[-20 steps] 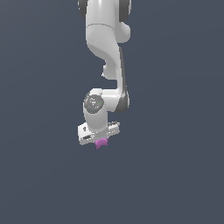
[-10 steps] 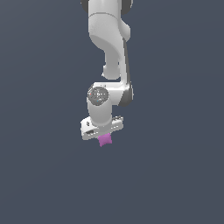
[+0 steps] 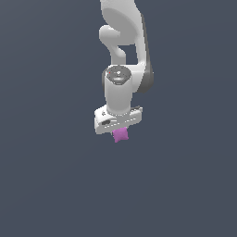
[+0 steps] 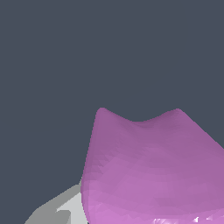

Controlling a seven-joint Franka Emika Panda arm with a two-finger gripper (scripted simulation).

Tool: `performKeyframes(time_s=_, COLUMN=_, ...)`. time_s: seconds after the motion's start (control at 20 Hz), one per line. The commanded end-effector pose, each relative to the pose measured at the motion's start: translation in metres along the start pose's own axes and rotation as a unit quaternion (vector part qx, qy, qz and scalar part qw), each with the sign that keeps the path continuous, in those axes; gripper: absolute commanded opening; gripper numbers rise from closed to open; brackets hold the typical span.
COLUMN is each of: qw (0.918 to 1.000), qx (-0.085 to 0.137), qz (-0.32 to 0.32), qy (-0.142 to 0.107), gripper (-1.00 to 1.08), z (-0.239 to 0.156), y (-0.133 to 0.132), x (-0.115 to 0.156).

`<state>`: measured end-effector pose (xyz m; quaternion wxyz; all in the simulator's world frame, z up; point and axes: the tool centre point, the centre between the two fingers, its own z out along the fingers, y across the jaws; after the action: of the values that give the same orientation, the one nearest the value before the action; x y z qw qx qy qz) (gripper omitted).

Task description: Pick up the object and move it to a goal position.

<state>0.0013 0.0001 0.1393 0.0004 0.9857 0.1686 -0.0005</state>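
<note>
The magenta-pink object [image 3: 121, 134] hangs just under my white gripper [image 3: 119, 132] in the exterior view, near the middle of the picture. The gripper is shut on it and holds it up against the plain dark grey background. In the wrist view the object [image 4: 153, 170] fills much of the picture, showing two pointed corners and a concave edge between them. One grey-white fingertip [image 4: 65, 208] shows beside it. The other finger is hidden behind the object.
The white arm [image 3: 124, 55] rises from the gripper to the picture's upper edge in the exterior view. All around is a uniform dark grey background with no other objects in view.
The arm and gripper have moved toward the exterior view's right and slightly up, carrying the pink object along. The grip has not changed.
</note>
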Motion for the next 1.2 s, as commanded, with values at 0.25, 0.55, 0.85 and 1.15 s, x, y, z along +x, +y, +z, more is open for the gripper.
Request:
performKeyframes(time_s=0.25, qw=1.0, qx=-0.001, qz=0.0, qy=0.0, gripper=-1.0, z=-0.074, y=-0.052, x=-0.012)
performKeyframes(time_s=0.55, qw=1.0, qx=-0.001, qz=0.0, qy=0.0, gripper=-1.0, z=-0.137, y=-0.096, x=-0.022)
performKeyframes(time_s=0.85, qw=1.0, qx=-0.002, qz=0.0, qy=0.0, gripper=-1.0, z=-0.2, y=-0.14, x=-0.031)
performKeyframes(time_s=1.15, qw=1.0, qx=-0.001, qz=-0.001, qy=0.0, gripper=-1.0, z=-0.263, y=-0.183, x=-0.039)
